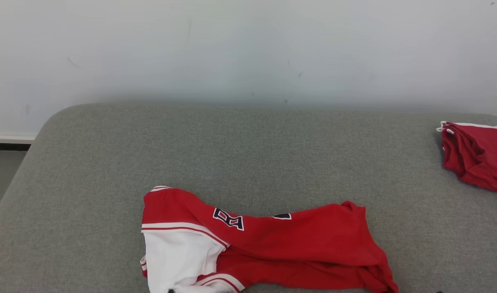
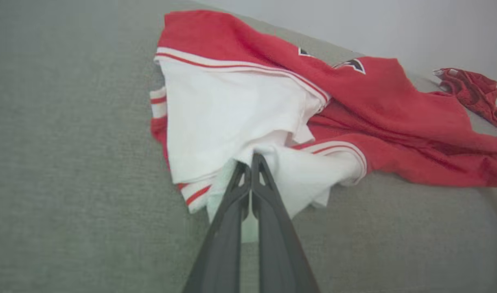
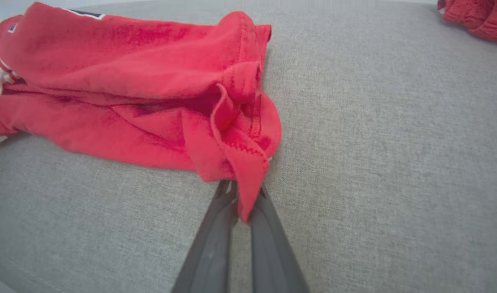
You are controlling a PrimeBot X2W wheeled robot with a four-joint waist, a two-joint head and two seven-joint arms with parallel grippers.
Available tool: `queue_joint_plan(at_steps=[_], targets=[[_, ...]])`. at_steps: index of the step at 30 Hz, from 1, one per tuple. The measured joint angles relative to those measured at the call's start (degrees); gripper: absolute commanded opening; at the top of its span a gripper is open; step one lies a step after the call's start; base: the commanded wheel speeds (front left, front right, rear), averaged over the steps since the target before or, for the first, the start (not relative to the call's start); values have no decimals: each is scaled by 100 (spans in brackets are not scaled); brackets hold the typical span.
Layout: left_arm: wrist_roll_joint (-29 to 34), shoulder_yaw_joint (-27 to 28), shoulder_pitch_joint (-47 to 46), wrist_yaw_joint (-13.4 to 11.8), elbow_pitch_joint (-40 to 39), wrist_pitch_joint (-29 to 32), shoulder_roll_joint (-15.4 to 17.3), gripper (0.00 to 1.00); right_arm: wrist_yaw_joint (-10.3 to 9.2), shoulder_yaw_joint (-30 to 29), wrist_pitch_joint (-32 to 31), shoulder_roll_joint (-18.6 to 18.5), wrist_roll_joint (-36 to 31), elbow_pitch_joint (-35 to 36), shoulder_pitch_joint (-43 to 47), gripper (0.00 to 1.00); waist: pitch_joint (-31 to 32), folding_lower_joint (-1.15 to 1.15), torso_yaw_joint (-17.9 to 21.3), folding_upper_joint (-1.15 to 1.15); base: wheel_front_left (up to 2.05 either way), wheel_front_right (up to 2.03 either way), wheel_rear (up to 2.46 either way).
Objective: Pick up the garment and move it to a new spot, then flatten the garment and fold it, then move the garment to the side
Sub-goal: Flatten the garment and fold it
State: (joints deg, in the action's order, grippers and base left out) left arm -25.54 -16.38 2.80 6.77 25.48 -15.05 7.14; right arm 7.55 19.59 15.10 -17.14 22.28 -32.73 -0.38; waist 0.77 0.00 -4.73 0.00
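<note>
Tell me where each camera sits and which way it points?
Head view: on the robot's head, looking forward and down at the red-and-white garment on the grey padded surface; a dark speck at the bottom edge may be a fingertip.
Left wrist view: on the left wrist, looking along the left gripper, shut on the garment's white cloth.
Right wrist view: on the right wrist, looking along the right gripper, shut on the red hem.
Shared: all three show the garment and a second red bundle.
</note>
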Motion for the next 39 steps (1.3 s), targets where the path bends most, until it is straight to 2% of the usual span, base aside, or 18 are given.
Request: queue_joint_plan(at_steps=[4, 9, 15, 20, 23, 28, 35, 39], targets=[[190, 231, -98, -21, -582, 0, 202, 0, 0, 230, 0, -87, 190, 452, -27, 0, -11, 0, 43, 0, 0, 0, 0], [361, 255, -922, 5, -1061, 209, 626, 0, 0, 583, -86, -202, 416, 946, -570, 0, -75, 0, 116, 0, 0, 0, 0], [366, 53, -2700, 38, -1421, 887, 1120, 0, 0, 728, -388, -371, 856, 1358, -1829, 0, -341, 0, 196, 1, 0, 0, 0], [65, -349, -4631, 75, -1306, 1350, 1547, 0, 0, 651, -699, -453, 1254, 1390, -3364, 0, -779, 1, 267, 1, 0, 0, 0], [-191, -586, -5887, 75, -1053, 1547, 1785, 0, 0, 603, -989, -449, 1512, 1243, -4439, 0, -1119, 2, 317, 1, 0, 0, 0], [-559, -795, -7963, 76, -327, 1719, 1954, 0, 0, 420, -1461, -342, 1956, 792, -6320, 0, -1744, 3, 418, 1, 0, 0, 0], [-673, -1172, -10568, 77, 915, 1644, 1844, 0, 0, -32, -1869, -219, 2424, -360, -8694, 0, -2568, 3, 563, 2, 0, 0, 0], [-667, -1494, -11620, 78, 1614, 1419, 1682, 0, 0, -142, -1857, -242, 2374, -1063, -9671, 0, -2953, 2, 630, 2, 0, 0, 0]])
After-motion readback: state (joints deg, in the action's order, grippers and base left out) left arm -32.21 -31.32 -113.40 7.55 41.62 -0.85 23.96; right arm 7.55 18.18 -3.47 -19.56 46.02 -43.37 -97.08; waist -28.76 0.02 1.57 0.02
